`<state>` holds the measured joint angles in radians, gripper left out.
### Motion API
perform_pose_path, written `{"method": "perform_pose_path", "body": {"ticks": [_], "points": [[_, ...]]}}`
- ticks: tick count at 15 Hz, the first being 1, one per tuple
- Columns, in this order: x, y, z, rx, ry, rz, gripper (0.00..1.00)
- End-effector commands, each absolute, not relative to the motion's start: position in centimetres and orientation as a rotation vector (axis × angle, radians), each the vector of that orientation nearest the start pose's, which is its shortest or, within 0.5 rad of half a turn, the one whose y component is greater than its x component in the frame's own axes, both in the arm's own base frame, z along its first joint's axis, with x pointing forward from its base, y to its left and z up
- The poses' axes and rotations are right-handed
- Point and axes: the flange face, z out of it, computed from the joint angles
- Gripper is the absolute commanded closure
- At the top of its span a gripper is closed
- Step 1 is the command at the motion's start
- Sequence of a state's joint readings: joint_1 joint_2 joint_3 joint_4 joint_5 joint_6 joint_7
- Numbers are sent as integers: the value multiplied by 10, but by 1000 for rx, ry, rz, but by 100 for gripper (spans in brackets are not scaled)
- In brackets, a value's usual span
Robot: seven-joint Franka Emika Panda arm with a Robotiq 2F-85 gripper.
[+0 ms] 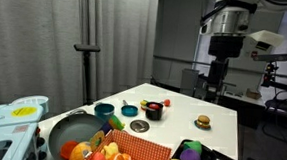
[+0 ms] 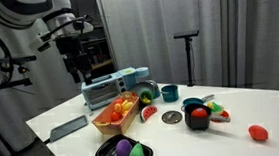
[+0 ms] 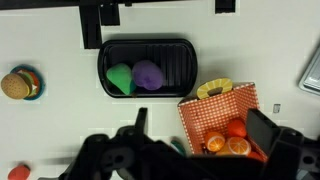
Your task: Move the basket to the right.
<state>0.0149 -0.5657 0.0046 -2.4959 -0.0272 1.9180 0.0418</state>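
Note:
The basket is red-and-white checked and holds orange fruit toys. It stands near the table's front edge in an exterior view. It also shows in the other exterior view and in the wrist view. My gripper hangs high above the table, well clear of the basket, and also shows in an exterior view. In the wrist view its two dark fingers are spread wide and empty, with the basket seen far below between them.
A black tray with purple and green toys lies beside the basket. A dark round pan, teal bowl, black bowl, toy burger and light blue appliance share the white table.

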Motion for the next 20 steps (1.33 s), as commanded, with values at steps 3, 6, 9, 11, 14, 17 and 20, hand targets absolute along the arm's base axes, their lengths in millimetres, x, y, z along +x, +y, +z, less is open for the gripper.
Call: {"method": "perform_pose_path", "body": {"ticks": [3, 6, 9, 11, 14, 17, 20], "points": [[376, 6, 479, -3170, 21, 19, 0], [376, 6, 479, -3170, 21, 19, 0], [376, 6, 479, -3170, 21, 19, 0], [377, 2, 480, -3173, 38, 13, 0], [389, 3, 477, -3170, 6, -29, 0], [407, 7, 472, -3175, -23, -109, 0], [432, 16, 458, -3171, -42, -134, 0]]}}
